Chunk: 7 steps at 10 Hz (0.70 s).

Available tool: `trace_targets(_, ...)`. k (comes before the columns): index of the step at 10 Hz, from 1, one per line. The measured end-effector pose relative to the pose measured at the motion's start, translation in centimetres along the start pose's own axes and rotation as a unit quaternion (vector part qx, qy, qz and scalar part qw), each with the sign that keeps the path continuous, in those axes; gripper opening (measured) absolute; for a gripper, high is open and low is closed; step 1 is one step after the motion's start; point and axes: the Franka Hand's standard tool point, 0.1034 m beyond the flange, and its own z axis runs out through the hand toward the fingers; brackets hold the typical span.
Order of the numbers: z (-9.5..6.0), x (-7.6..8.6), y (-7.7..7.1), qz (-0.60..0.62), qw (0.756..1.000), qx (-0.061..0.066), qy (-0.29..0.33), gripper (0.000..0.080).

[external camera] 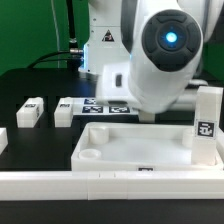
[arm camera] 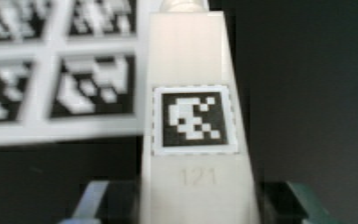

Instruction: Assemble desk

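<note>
The white tray-like tabletop [external camera: 130,145] lies at the front, with a round socket [external camera: 88,156] in its near corner on the exterior view's left. A white tagged leg [external camera: 207,125] stands upright at its corner on the exterior view's right. Two more legs [external camera: 31,112] [external camera: 65,112] lie on the table at the exterior view's left. In the wrist view a white leg [arm camera: 194,110] with a tag runs between my gripper's [arm camera: 194,205] fingers [arm camera: 101,200]; the jaws are closed on it. In the exterior view my gripper is hidden behind the arm.
The marker board [external camera: 105,105] lies behind the tabletop and shows in the wrist view [arm camera: 51,60] beside the leg. A long white rail [external camera: 100,183] runs along the front. Another white part [external camera: 2,140] sits at the exterior view's left edge. The arm's bulky casing [external camera: 160,55] blocks the middle.
</note>
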Motion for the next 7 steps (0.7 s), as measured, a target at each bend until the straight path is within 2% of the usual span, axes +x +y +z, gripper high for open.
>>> trace_targets(1,-2.7,-0.7,1.2,0.0,1.0,0.016,0.006,0.0289)
trace_targets(2,-4.6,-1.7,2.3,-0.002,1.0,0.026,0.017,0.0289)
trace_targets(3,-5.6,-2.2,3.2,-0.001,0.999,0.033,0.02,0.0291)
trace_targets(4,-5.2,-1.5,3.0,0.001,0.999,0.032,0.028,0.0291)
trace_targets(5,-5.6,-0.8,2.7,-0.001,0.998,0.029,0.064,0.0291)
trace_targets(7,-6.8,-0.8,2.7,-0.003,0.99,0.034,0.138,0.0291)
